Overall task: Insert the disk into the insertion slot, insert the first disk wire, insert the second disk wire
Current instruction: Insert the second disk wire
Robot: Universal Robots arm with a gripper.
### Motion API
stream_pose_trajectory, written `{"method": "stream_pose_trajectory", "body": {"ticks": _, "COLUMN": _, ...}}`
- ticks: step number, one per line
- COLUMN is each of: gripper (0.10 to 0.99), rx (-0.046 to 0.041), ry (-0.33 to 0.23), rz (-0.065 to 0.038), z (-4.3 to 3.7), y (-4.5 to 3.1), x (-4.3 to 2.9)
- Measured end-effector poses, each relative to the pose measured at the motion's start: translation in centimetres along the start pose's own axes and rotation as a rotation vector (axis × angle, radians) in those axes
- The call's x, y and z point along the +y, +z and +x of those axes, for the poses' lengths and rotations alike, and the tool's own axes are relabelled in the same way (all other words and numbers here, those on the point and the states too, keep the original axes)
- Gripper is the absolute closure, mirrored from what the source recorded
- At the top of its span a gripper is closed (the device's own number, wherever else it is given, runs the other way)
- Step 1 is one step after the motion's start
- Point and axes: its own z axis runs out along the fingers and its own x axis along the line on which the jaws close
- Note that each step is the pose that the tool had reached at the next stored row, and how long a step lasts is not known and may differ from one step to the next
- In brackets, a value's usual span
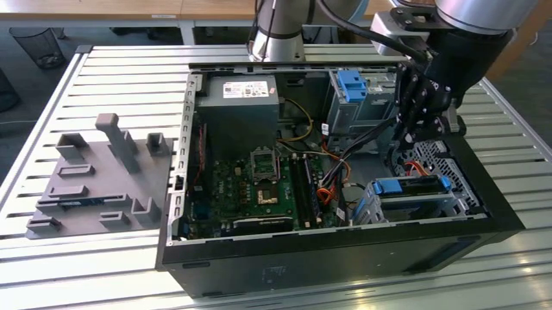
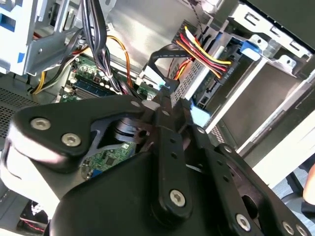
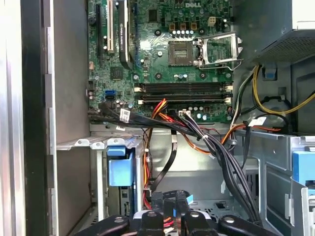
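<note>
In the exterior view the gripper (image 1: 420, 126) hangs right of centre, beyond the disk (image 1: 412, 186) seated in the insertion slot (image 1: 379, 208) at lower right. In the second wrist view its fingertips (image 2: 166, 94) are part open near a black wire connector (image 2: 170, 86), pointing toward the upper-right drive.

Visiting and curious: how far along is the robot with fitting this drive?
Done: the disk sits in the insertion slot, and a red-yellow wire appears plugged into it. In hand: nothing yet; the gripper is near a black flat wire, jaws part open. Left: that wire isn't plugged yet.
</note>
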Motion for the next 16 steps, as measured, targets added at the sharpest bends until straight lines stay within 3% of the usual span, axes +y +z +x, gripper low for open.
{"method": "stream_pose_trajectory", "body": {"ticks": 11, "gripper": 0.839, "rx": 0.0010, "ry": 0.004, "rz": 0.000, "z": -0.26, "y": 0.86, "x": -0.01}}
{"method": "stream_pose_trajectory", "body": {"ticks": 16, "gripper": 0.839, "rx": 0.0098, "ry": 0.007, "rz": 0.000, "z": -0.32, "y": 1.19, "x": -0.10}}
